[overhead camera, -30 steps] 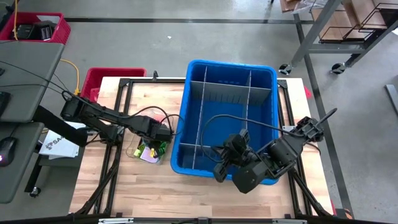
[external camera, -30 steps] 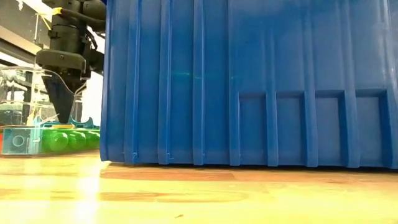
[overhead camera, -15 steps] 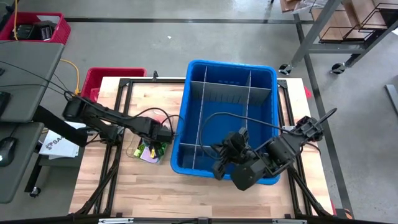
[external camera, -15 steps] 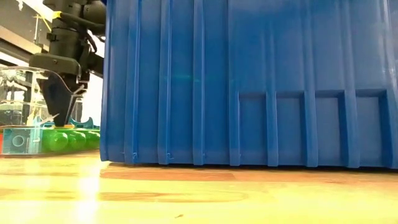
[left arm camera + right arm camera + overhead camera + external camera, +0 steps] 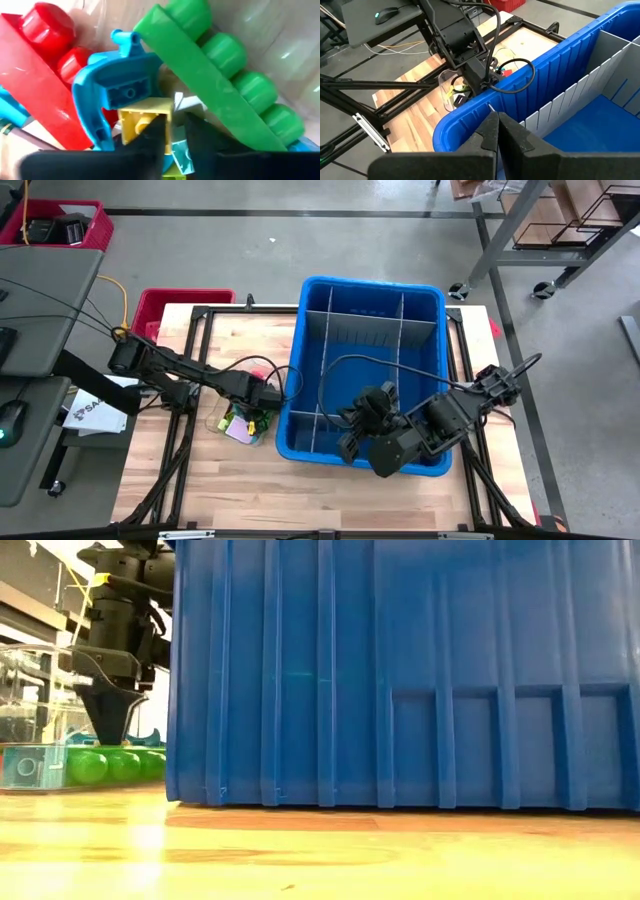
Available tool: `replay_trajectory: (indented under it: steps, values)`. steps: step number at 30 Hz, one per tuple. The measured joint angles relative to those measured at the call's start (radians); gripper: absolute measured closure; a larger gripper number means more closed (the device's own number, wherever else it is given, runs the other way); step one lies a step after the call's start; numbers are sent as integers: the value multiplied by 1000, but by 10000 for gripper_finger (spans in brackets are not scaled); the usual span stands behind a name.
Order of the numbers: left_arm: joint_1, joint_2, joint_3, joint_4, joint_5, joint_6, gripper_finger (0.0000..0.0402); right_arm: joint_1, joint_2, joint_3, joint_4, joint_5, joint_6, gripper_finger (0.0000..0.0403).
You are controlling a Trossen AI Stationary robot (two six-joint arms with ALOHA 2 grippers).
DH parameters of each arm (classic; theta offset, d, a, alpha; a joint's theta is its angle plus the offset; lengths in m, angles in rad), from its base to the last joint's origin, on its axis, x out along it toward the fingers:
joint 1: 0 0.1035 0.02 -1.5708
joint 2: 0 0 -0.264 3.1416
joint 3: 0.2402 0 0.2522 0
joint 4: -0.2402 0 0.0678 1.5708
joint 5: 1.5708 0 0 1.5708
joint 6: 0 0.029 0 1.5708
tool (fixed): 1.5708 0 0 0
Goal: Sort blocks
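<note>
The wooden table (image 5: 330,480) carried a large blue bin (image 5: 425,300), split into compartments by thin grey dividers (image 5: 400,325). Left of the table, on a lower surface, lay a white sheet (image 5: 88,412) with dark print; only a few letters showed and I could not read them. No other writing was legible anywhere.

The right gripper (image 5: 497,131) hung over the bin's near left part, close to the rim, its two dark fingers pressed together with nothing between them. No blocks showed in the bin's visible compartments.

Just beside the bin's left wall stood a small clear container (image 5: 40,680), and the blocks (image 5: 240,423) sat heaped inside it. The left gripper (image 5: 112,730) reached down into that container, its tips right among the pile. From its wrist camera, the dark fingers (image 5: 150,137) stood close together, a narrow gap between them, against a yellow block (image 5: 142,112). Whether they actually pinched it I could not tell. Above the yellow piece arched a blue curved piece (image 5: 117,85); a long red block (image 5: 42,75) leaned on one side and a long green block (image 5: 215,75) with four studs lay across the other. A small pale teal block (image 5: 181,152) sat between the fingertips, lower in the heap.
</note>
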State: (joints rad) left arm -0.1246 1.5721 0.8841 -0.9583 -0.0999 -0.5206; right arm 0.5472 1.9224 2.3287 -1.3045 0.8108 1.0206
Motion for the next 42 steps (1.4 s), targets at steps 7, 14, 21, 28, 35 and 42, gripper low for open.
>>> replay_trajectory:
  steps: [7,14,21,28,35,42]
  values:
    - [0,-53,-5,-34,-3,3,398,0,0,0,0,0,0,403]
    - [0,-218,20,-124,29,-8,400,0,0,0,0,-3,-5,403]
    - [0,-394,168,-78,39,48,401,19,-3,0,17,10,-48,403]
    - [-1,-389,394,255,-7,115,401,97,-39,0,79,169,-106,403]
    - [43,-112,640,346,-22,256,401,166,-59,0,90,324,-105,403]
    - [95,169,865,318,-45,310,382,206,-62,0,107,374,-105,403]
